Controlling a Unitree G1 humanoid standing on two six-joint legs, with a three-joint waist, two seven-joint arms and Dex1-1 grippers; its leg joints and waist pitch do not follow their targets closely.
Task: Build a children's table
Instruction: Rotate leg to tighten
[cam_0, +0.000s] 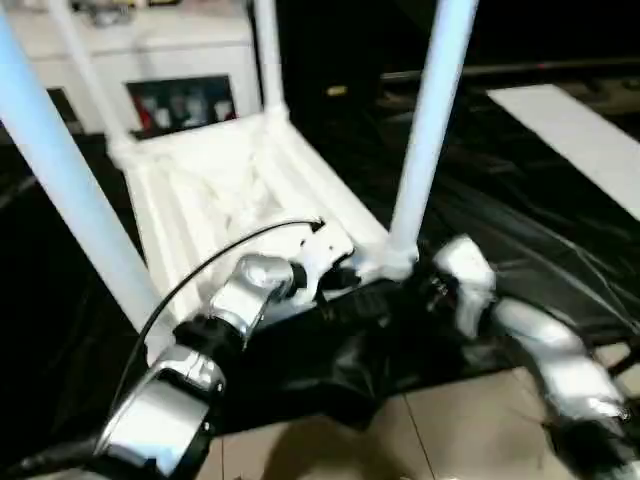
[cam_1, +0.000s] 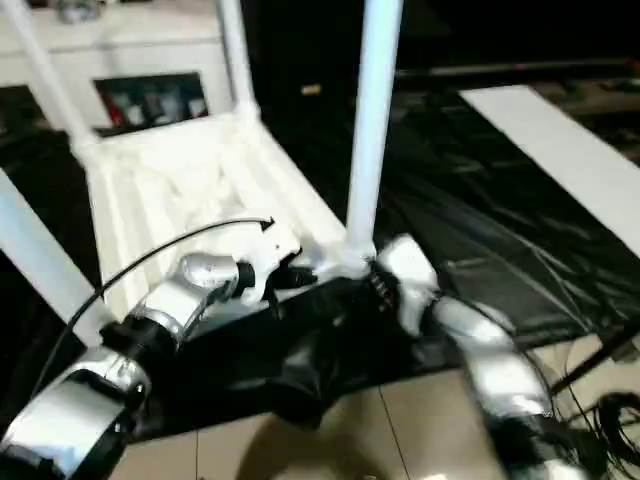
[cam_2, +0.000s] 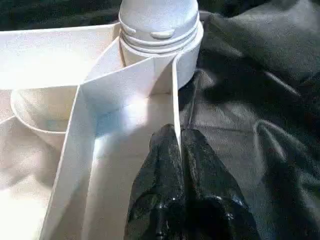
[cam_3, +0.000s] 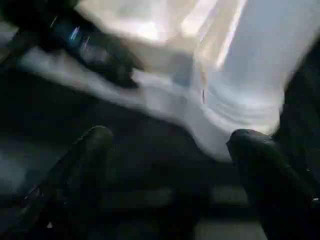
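The children's table (cam_0: 230, 190) is lying upside down on a black sheet (cam_0: 480, 250), ribbed underside up, with legs rising from its corner sockets. The near right leg (cam_0: 425, 130) is standing in its socket (cam_0: 385, 262), and both arms are working at that corner. The left gripper (cam_2: 179, 150) is pinching the thin near rim of the tabletop (cam_2: 176, 100) just beside the socket, fingers closed narrowly on the wall. The right gripper (cam_3: 170, 145) is hanging wide open just right of the socket, holding nothing, its two fingers spread either side of the white corner. I judge the step to be seating or checking this last leg. To do it well, the left pinch should be holding the tabletop flat while the right claw is closing squarely on the leg base, pressing along the leg's axis and not sideways, since a tilt could lever the socket. Room is tight to the left, where the near left leg (cam_0: 70, 180) is crossing close to the left forearm. The right side and the near tiled floor (cam_0: 400, 440) are giving more freedom. The sheet is bunching under the near edge and may be snagging fingers. A white cabinet (cam_0: 150, 60) is standing far behind.
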